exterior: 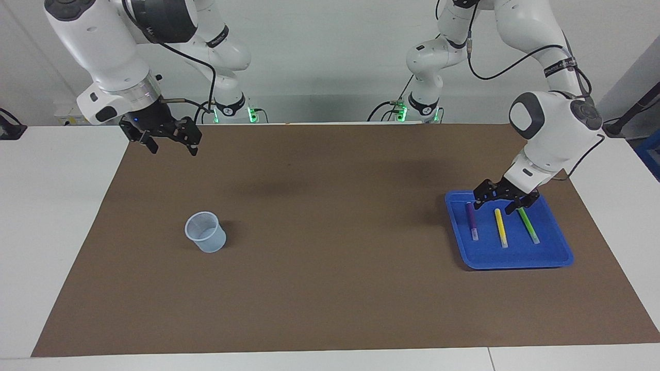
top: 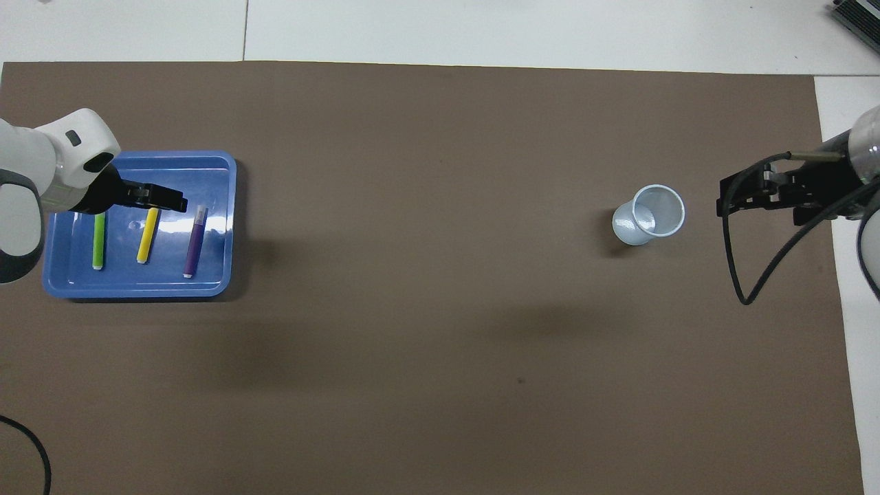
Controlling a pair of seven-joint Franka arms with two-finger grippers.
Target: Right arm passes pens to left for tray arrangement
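left tool [exterior: 499, 201] agape, empty, over tray [exterior: 554, 257]; right tool [exterior: 172, 145] agape, empty

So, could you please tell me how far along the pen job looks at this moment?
Looks finished: the green pen, yellow pen and purple pen lie side by side in the tray. Nothing is in hand: the left gripper hangs open over the tray, the right gripper open and empty. Only the cup stands outside.

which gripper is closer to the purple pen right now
Left. The left gripper hangs well above the tray, beside the purple pen. The right gripper is raised over the mat's side at the right arm's end of the table.
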